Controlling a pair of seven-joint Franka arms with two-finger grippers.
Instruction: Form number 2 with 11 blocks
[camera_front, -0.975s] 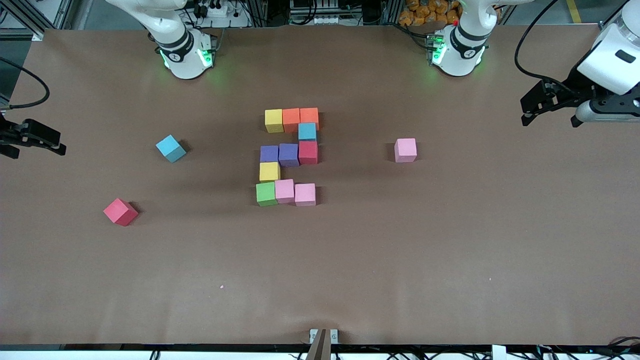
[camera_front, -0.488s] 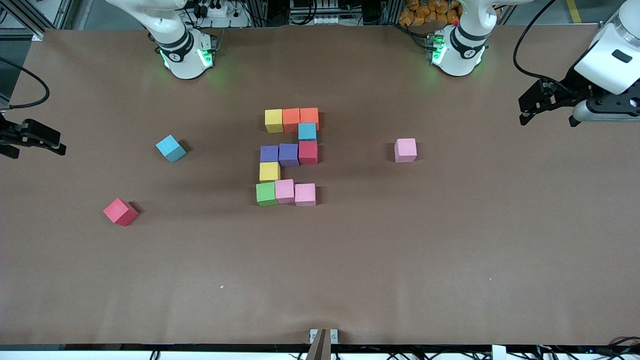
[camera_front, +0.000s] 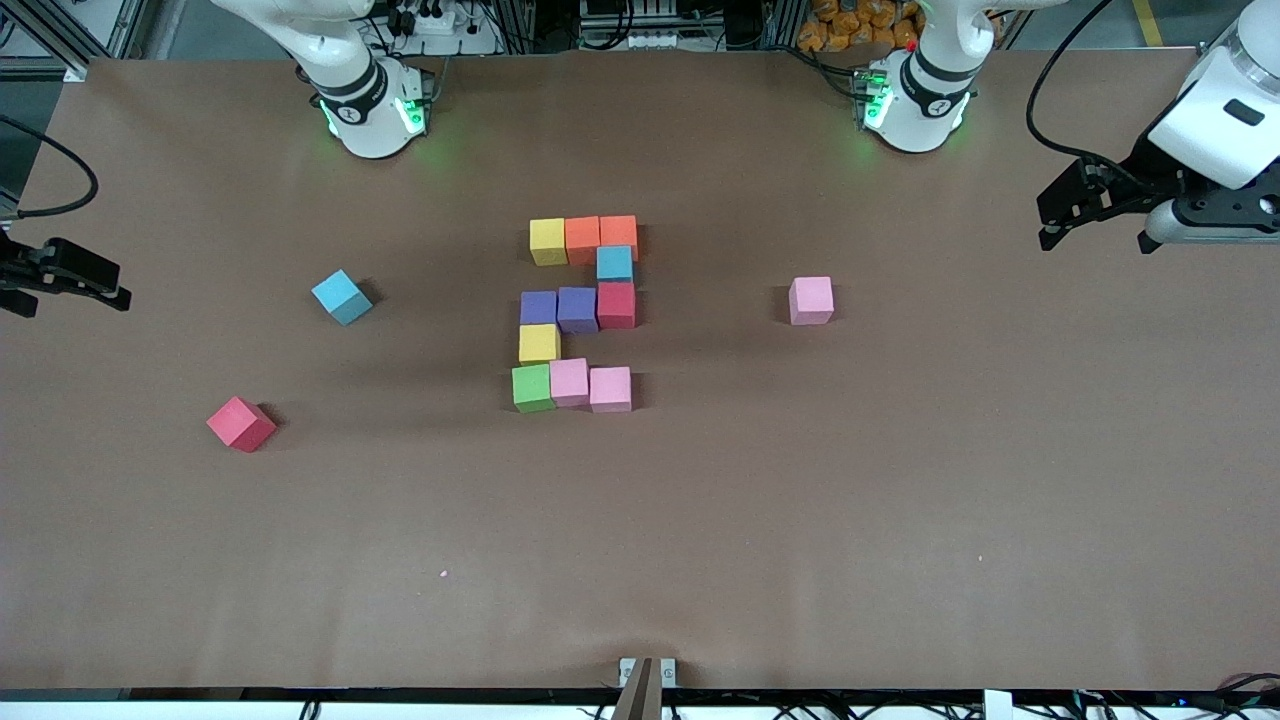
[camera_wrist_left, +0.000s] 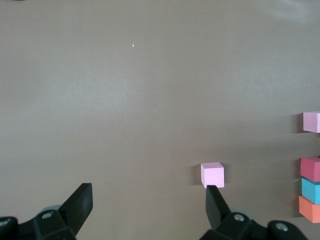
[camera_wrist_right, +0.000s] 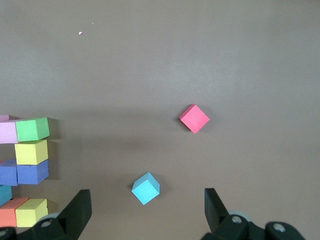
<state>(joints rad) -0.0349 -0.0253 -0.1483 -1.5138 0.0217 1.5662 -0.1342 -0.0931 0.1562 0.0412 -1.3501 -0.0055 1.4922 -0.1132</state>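
Right gripper (camera_front: 60, 275) hangs over the right arm's end of the brown surface (camera_front: 900, 520), fingers (camera_wrist_right: 80, 207) spread wide, nothing between them.

Loose red foam cube (camera_front: 240, 423) sits toward that end, nearer the front camera than the loose light blue foam cube (camera_front: 341, 296); both are turned askew and well apart from each other.

The number 2 (camera_front: 578, 315) is mid-surface, built of touching foam cubes. Row farthest from the camera: yellow cube (camera_front: 547, 240) and two orange cubes (camera_front: 600, 237). Then a light blue cube (camera_front: 614, 263); then two purple cubes (camera_front: 560, 308) plus a red cube (camera_front: 616, 305); then a second yellow cube (camera_front: 539, 343); nearest row: green cube (camera_front: 532, 387) and two pink cubes (camera_front: 590, 385). The inner pink one sits slightly out of line.

Lone pink foam cube (camera_front: 811, 300) sits apart from the digit, toward the left arm's end.

Left gripper (camera_front: 1075, 210) hangs over the left arm's end, fingers (camera_wrist_left: 216, 200) fully released, empty.

No containers on the surface.
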